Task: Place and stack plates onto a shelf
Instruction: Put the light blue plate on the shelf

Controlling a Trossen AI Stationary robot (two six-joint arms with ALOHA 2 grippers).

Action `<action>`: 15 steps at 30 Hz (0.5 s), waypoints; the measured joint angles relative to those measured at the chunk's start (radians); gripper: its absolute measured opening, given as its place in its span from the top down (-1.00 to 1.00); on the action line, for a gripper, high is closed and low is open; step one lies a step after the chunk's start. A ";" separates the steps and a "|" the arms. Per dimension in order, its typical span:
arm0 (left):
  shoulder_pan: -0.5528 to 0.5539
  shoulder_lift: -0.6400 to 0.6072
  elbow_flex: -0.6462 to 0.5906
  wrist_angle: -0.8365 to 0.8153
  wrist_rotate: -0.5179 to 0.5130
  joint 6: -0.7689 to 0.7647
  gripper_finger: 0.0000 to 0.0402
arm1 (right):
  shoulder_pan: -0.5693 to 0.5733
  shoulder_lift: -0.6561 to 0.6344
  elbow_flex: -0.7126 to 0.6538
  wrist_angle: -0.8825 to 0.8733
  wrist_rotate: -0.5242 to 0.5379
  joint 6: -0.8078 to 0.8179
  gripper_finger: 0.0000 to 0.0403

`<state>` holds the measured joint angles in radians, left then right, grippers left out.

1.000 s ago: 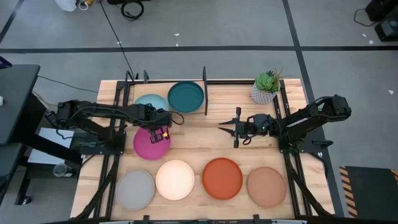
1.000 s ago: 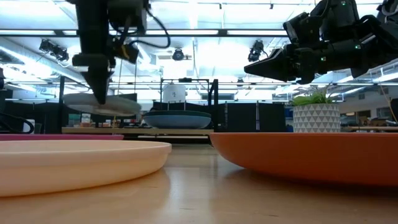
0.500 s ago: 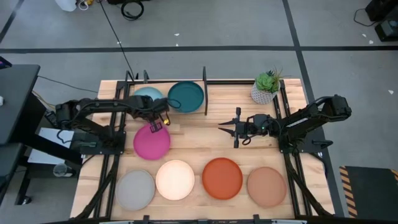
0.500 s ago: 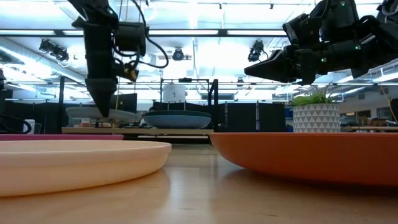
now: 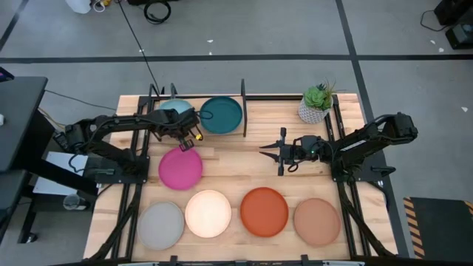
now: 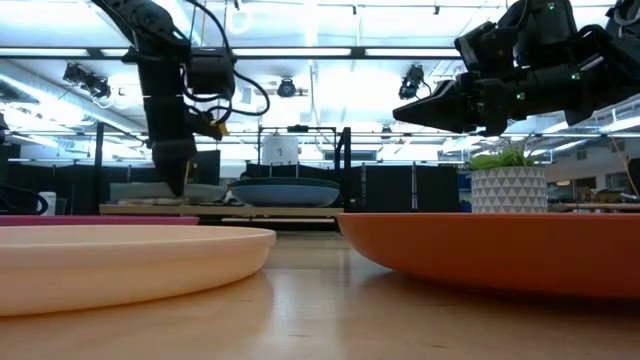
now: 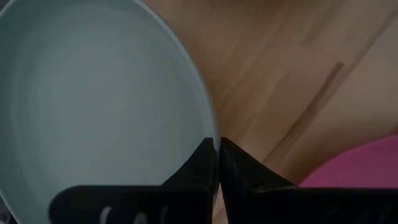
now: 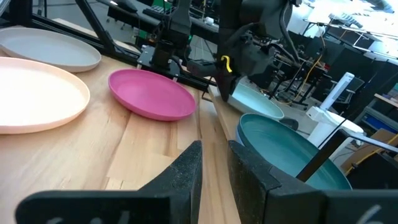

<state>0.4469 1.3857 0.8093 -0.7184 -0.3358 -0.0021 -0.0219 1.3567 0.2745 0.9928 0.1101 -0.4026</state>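
Observation:
My left gripper [image 5: 185, 130] is shut on the light blue plate [image 5: 174, 111], low over the left half of the shelf [image 5: 196, 137], a wooden board in a black rod frame. The dark teal plate [image 5: 221, 114] rests on the shelf's right half. I cannot tell whether the light blue plate [image 6: 150, 190] touches the board. The pink plate [image 5: 180, 168] lies on the table just near of the shelf. Grey [image 5: 160, 225], cream [image 5: 208, 213], orange [image 5: 264, 211] and tan [image 5: 316, 220] plates lie in a row along the near edge. My right gripper [image 5: 263, 150] hovers slightly open and empty at mid-table. My left gripper pinches the light blue plate's rim [image 7: 208, 127] on its near side, one finger over the plate's inside and one outside. The fingers [image 6: 178, 175] come from above, pointing down. The plate sits level below them.
A small potted green plant [image 5: 316, 103] stands at the far right. The shelf's upright black posts [image 5: 243, 96] rise beside the teal plate. Bare wood lies between the pink plate and my right gripper.
My left gripper has carried the light blue plate from above the pink plate toward the table's far edge and down, to sit low over the shelf's left half beside the teal plate. The plate has stayed level. My right arm has kept still.

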 joint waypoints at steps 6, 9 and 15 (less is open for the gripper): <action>0.000 0.000 0.000 0.015 0.017 -0.009 0.90 | 0.000 0.000 0.000 0.000 0.000 0.000 0.60; 0.000 0.000 0.000 0.015 0.017 -0.011 0.84 | 0.000 0.000 0.000 0.000 0.000 0.000 0.60; 0.000 0.000 0.000 0.017 0.017 -0.013 0.78 | 0.000 0.000 0.000 0.000 0.000 0.000 0.60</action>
<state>0.4469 1.3857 0.8093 -0.7010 -0.3183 -0.0153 -0.0219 1.3567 0.2745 0.9927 0.1101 -0.4026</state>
